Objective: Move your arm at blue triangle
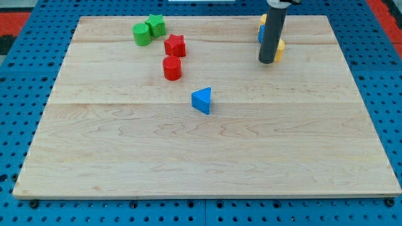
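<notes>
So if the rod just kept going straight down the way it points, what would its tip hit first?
Only the wooden board: my tip already looks to rest on it, at the view's upper right, beside a partly hidden yellow block and well apart from the blue triangle.

A pale wooden board with fine, light tan grain lines running across it and two faint darker seams sits on a bright blue surface dotted with a regular grid of small dark holes. A red patch with the same dot pattern shows at the view's top left corner, another at the top right. The triangle block is vivid blue. The cylinder and the star-shaped block are red. Two blocks are bright green. The rod is dark grey, my tip almost black. Yellow and blue slivers show beside it
</notes>
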Robot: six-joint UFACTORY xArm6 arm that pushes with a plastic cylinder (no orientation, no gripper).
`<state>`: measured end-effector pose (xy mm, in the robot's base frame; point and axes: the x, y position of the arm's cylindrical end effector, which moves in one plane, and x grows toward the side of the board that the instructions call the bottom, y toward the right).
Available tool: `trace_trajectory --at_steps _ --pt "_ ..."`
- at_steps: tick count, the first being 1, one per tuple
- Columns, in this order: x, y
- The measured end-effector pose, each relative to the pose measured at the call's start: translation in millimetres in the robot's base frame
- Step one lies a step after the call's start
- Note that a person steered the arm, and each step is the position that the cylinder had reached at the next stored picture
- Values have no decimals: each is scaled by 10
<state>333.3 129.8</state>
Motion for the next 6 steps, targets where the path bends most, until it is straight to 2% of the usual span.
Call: trace_trajectory --at_steps 1,2,3,4,5,6 --pt "-9 0" --pt "261 4" --pt "1115 -216" --pt "1906 -1010" --pt "1614 -1806" --pt "1239 -1679"
